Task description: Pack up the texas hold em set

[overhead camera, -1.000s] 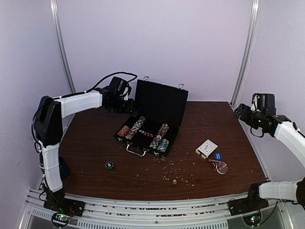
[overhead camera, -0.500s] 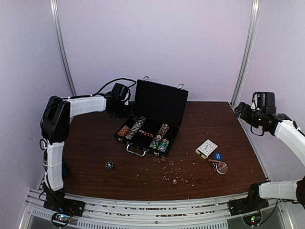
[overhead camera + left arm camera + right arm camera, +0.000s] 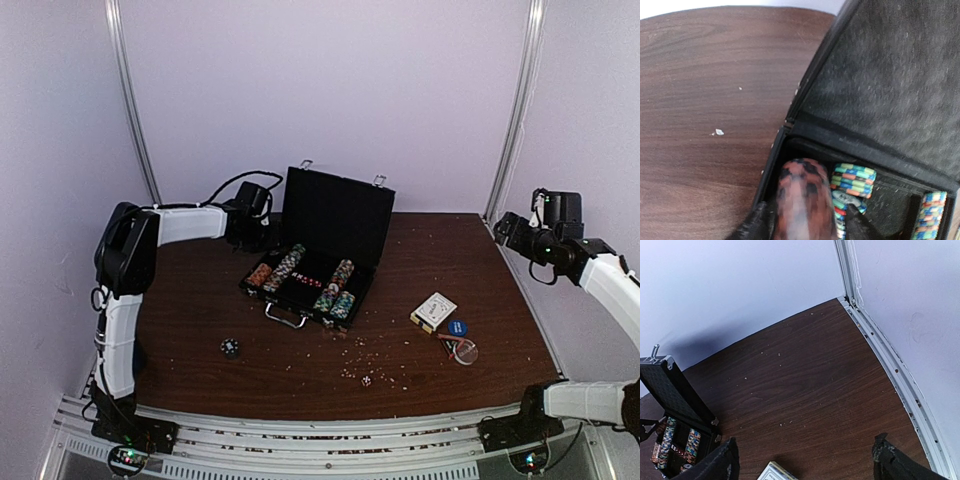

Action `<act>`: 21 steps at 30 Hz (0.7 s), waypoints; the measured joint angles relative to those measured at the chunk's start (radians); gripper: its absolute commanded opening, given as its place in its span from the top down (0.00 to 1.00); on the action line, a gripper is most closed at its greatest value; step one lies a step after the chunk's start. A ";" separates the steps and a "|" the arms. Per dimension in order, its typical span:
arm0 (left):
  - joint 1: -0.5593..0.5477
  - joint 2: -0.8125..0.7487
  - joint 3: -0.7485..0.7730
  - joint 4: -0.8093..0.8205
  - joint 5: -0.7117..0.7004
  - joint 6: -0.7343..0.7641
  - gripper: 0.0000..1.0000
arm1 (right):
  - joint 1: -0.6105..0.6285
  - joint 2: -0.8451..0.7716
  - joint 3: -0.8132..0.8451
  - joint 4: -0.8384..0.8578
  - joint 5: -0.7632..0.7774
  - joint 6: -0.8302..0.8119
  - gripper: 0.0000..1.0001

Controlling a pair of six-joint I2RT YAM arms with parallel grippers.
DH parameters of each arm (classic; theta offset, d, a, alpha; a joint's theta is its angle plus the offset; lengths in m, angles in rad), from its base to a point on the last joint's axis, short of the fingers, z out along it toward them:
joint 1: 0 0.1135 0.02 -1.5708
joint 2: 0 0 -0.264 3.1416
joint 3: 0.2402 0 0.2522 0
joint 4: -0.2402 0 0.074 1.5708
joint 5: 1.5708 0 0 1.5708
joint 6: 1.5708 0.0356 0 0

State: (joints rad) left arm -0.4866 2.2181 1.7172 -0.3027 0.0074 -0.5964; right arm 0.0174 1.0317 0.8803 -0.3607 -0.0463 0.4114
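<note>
Currently a reddish chip stack (image 3: pixel 801 200) is clamped in the left fingers (image 3: pixel 756 226) over the open case (image 3: pixel 335 215) by the far edge of the worktop (image 3: pixel 300 375); it could be spilled against the case wall. The right fingers (image 3: pixel 890 460) are spread wide, empty.

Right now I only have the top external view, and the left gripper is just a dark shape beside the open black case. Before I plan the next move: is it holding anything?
Observer: Yes. In the left wrist view, the left gripper grips a blurred red-brown and black poker chip stack.
Operator: Where is that stack?
Observer: At a hinge-side corner of the open black case, beside a green, blue and orange chip row. I cannot tell whether it has touched down.
Operator: And the right gripper?
Observer: The right gripper is open, with only the dark wooden table and the edge of the white card box in view between its fingers.
</note>
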 measured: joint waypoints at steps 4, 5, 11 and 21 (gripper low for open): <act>0.003 0.000 0.000 -0.025 0.012 0.015 0.24 | 0.000 -0.047 -0.003 -0.005 -0.001 -0.021 0.08; 0.003 -0.002 -0.003 -0.031 0.010 0.019 0.22 | 0.000 -0.061 -0.008 -0.005 -0.003 -0.024 0.08; 0.003 -0.138 -0.150 -0.063 -0.009 0.024 0.24 | 0.000 -0.097 -0.049 -0.013 -0.031 -0.045 0.08; -0.006 -0.403 -0.343 -0.032 0.016 -0.031 0.32 | 0.000 -0.040 -0.055 0.000 -0.080 -0.032 0.09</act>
State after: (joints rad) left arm -0.4927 1.8153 1.3746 -0.3351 0.0238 -0.6277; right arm 0.0174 0.9913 0.8257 -0.3607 -0.1268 0.3794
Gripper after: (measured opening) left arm 0.676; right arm 0.917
